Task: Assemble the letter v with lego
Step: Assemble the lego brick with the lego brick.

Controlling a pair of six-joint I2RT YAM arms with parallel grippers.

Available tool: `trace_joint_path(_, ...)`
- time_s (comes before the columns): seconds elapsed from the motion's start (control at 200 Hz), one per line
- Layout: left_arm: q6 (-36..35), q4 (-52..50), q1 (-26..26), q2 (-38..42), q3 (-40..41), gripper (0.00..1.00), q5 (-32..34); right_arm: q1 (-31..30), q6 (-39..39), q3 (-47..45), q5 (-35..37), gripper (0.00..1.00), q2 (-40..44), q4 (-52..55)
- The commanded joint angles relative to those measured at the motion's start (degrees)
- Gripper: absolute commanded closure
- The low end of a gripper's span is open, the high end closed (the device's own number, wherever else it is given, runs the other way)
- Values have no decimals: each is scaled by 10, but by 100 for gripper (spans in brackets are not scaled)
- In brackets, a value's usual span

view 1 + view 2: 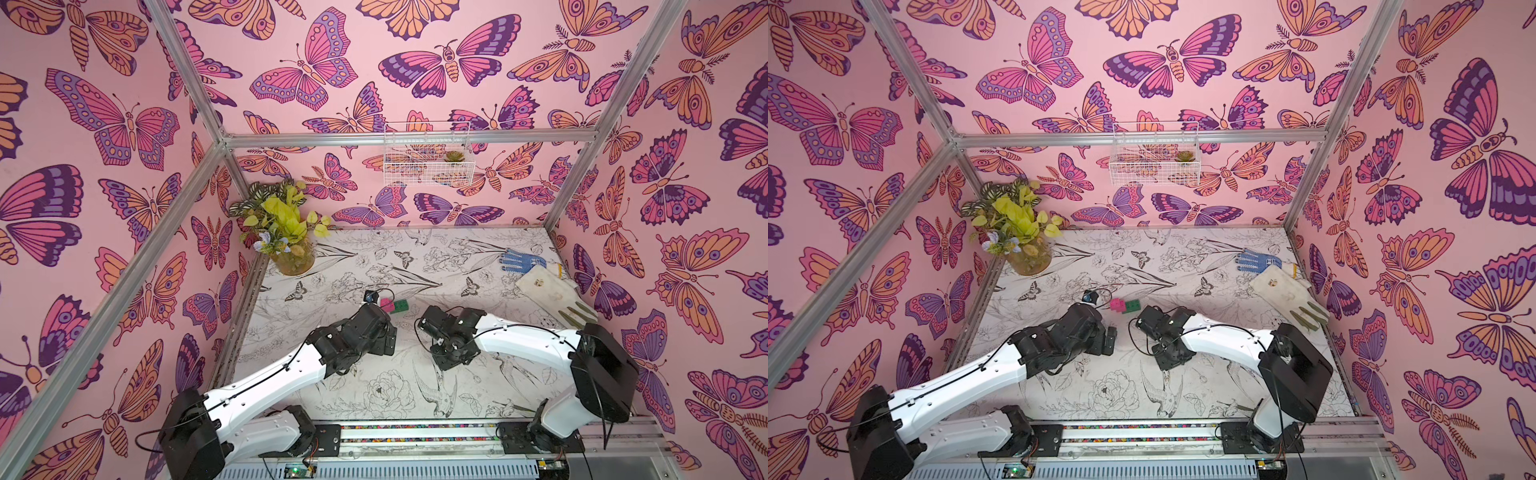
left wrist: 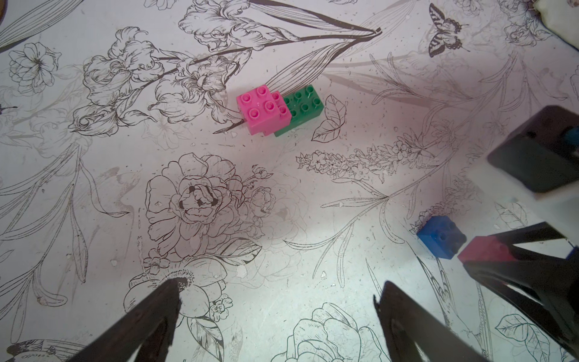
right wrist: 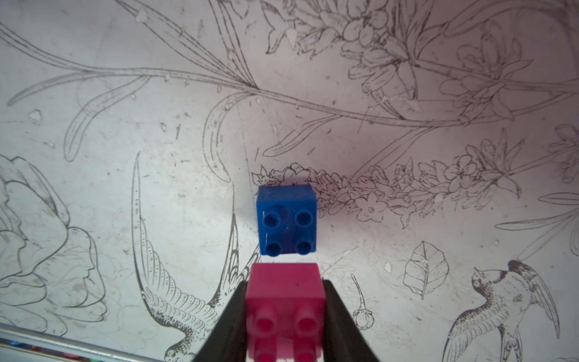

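Two pink bricks (image 2: 261,108) sit stepped one over the other on one end of the longer green brick (image 2: 305,105); the cluster shows in both top views, pink (image 1: 387,304) next to green (image 1: 401,305). A blue square brick (image 3: 286,219) stands alone on the table, studs up. My right gripper (image 3: 285,283) is shut on a third pink brick (image 3: 285,301), held just short of the blue one and apart from it. My left gripper (image 2: 279,301) is open over bare table, well short of the cluster. The blue brick (image 2: 441,238) lies off to its side.
A vase of leaves (image 1: 291,249) stands in the back left corner. A blue dotted glove (image 1: 521,259) and a white glove (image 1: 552,291) lie at the back right. A wire basket (image 1: 428,162) hangs on the back wall. The arms' rail (image 1: 415,432) runs along the front.
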State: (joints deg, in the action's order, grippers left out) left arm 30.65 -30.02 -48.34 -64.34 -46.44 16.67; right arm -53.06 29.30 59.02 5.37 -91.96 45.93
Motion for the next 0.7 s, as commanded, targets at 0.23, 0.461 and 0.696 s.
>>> trace_joint_path(0.23,-17,18,7,-3,20,0,-9,20,-17,-4,-2,100,-27,-8)
trace_joint_path(0.461,-16,28,9,-1,32,0,-13,23,-14,3,1,100,-39,-2)
trace_joint_path(0.696,-13,32,10,4,35,0,-16,23,-5,-11,-6,100,-41,-18)
